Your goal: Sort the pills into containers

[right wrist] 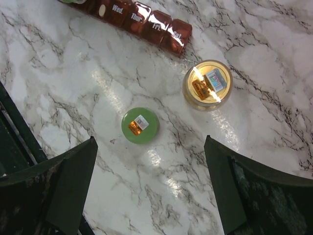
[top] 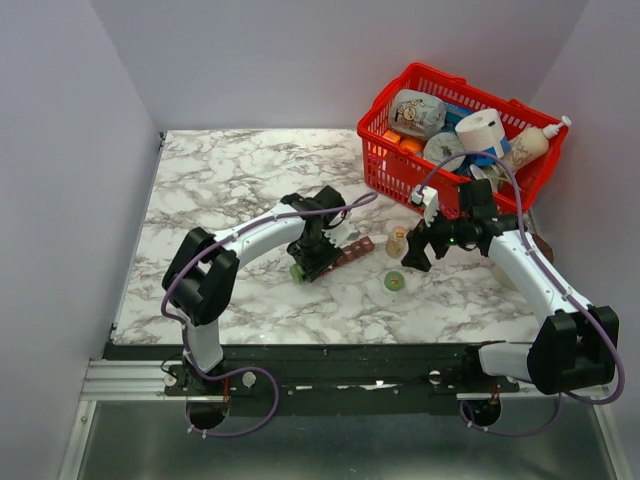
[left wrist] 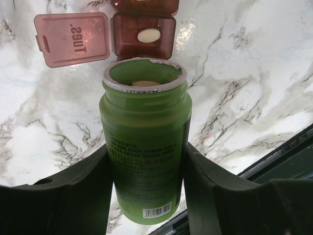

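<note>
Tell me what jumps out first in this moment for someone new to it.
The open green plastic pill bottle sits clamped in the left gripper, mouth beside the reddish-brown plastic pill-organiser strip, where a white oval pill lies in the open Tues cell. Next, the red mesh basket crammed with groceries, far right.

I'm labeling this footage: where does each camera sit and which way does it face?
Top external: above, behind both arms, looking down on the marble table and red basket.
Left wrist: on the left gripper, facing down past its fingers clamping an open green bottle.
Right wrist: on the right gripper, facing down between its open fingers at a green cap and gold-lidded jar.
Shared: all three show the pill organiser.
</note>
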### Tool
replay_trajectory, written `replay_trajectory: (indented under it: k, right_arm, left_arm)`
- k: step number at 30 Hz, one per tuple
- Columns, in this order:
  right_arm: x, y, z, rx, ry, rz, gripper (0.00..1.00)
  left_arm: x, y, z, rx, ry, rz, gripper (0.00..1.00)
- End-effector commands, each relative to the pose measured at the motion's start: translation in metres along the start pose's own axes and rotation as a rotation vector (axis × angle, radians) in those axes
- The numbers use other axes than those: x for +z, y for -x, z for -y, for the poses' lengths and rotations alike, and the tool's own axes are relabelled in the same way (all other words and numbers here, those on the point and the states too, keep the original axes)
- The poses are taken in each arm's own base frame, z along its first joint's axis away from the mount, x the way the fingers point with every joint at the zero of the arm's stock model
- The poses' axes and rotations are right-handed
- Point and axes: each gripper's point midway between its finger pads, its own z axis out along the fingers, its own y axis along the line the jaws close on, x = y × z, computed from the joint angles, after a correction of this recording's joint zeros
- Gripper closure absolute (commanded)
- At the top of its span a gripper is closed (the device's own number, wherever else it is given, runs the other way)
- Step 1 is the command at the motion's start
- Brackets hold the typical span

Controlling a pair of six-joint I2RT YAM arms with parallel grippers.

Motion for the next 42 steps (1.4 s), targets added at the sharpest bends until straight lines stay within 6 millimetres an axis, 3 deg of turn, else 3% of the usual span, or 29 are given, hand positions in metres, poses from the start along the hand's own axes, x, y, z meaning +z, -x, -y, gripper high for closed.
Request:
replay_trajectory:
  k: [1, 8, 15, 42]
  right_arm:
    - [-0.009, 0.008, 0.000, -0.015, -0.015, 0.014, 0.00]
    - [-0.009, 0.009, 0.000, -0.017, -0.014, 0.019, 0.00]
    - [-0.009, 0.008, 0.000, -0.013, -0.014, 0.016, 0.00]
    - [-0.008, 0.007, 0.001, -0.010, -0.014, 0.011, 0.00]
  left_arm:
    - [-0.002, -0.001, -0.003, 0.013, 0.062, -0.054, 1.00]
    - [0.004, -0.005, -0.006, 0.014, 0.087, -0.094, 1.00]
    - [-0.002, -0.004, -0.016, 0.045, 0.188, -0.137, 1.00]
    - [-0.006, 0.003, -0.016, 0.166, 0.320, -0.205, 1.00]
